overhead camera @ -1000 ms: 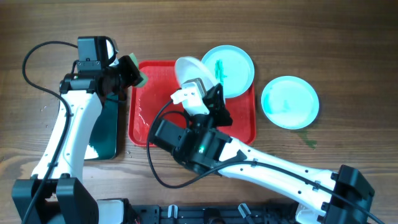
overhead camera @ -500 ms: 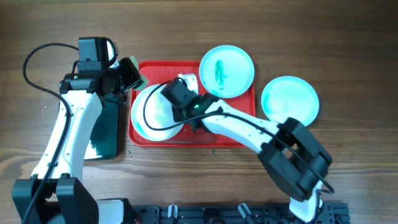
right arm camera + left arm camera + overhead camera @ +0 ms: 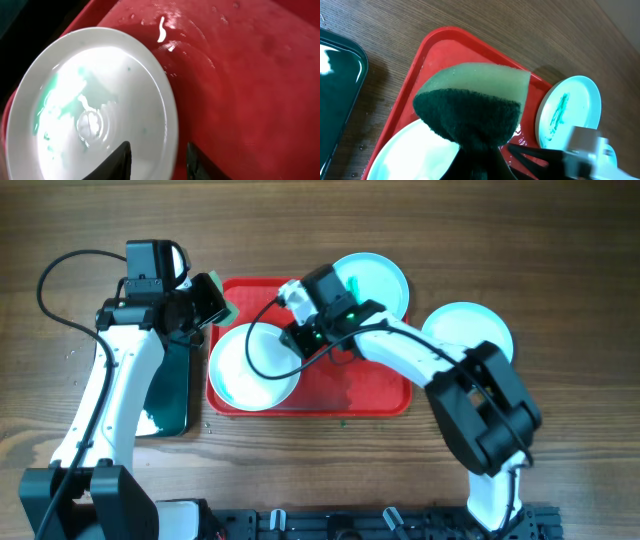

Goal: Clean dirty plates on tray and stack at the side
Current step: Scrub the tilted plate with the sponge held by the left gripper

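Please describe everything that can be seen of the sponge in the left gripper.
The sponge has two layers: pale green foam and a dark green, rough scouring side. The left gripper clamps it at the dark side, holding it above the left end of the red tray, near a white plate. It seems to touch nothing else.

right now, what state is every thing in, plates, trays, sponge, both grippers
red tray: wet
near plate: flat on the red tray, wet, faint green traces
far plate: at the tray's corner, green smear, dirty
side plate: on the table, off the tray
dark green tray: empty
sponge: held above the red tray
left gripper: shut on the sponge
right gripper: open, astride the near plate's rim
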Tool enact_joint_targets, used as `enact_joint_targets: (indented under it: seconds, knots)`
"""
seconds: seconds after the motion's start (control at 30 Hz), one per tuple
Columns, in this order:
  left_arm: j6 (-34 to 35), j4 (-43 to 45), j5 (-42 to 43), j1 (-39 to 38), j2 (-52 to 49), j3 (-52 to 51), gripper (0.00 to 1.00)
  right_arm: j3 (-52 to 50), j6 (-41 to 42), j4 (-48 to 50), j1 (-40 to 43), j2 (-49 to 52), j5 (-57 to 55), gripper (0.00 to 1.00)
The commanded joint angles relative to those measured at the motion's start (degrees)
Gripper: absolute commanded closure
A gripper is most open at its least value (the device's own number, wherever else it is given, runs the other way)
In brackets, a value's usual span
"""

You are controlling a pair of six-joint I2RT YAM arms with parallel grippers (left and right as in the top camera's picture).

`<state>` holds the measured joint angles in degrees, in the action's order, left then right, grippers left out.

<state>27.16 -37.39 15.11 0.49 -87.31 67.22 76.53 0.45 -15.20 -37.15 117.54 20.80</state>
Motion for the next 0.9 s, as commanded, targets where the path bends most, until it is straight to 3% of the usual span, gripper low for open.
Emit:
enact_joint_targets:
  seconds: [0.0, 0.17, 0.27, 0.4, 0.53, 0.7, 0.87]
  knots:
    - [0.31, 0.07, -0.20, -0.22, -0.17, -0.13, 0.96, 0.72, 0.04, 1.75, -0.94, 3.93, 1.97, 0.68]
    - [0.31, 0.07, -0.20, -0.22, -0.17, -0.13, 0.96, 0.72, 8.72, 3.63, -0.94, 5.42, -4.68, 0.81]
    - [0.31, 0.02, -0.20, -0.22, -0.17, -0.13, 0.96, 0.72, 11.72, 3.17, -0.83, 5.38, -4.83, 0.96]
    - [0.31, -0.24, -0.17, -0.55, -0.35, -0.37, 0.96, 0.74, 26.45, -1.29, 0.42, 3.93, -11.96, 0.96]
    - [0.26, -0.59, -1.68, -2.91, -1.07, -3.17, 0.96, 0.72, 35.34, -8.17, 0.96, 1.81, -18.45, 0.96]
    - [0.09, 0.87, -13.81, -5.75, -3.67, -7.43, 0.96, 0.72, 37.27, -10.40, 1.09, 1.81, -18.27, 0.96]
    - [-4.68, 5.92, -13.07, -6.99, -9.57, -10.12, 0.96, 0.72, 37.03, -9.66, 1.18, 1.84, -18.27, 0.96]
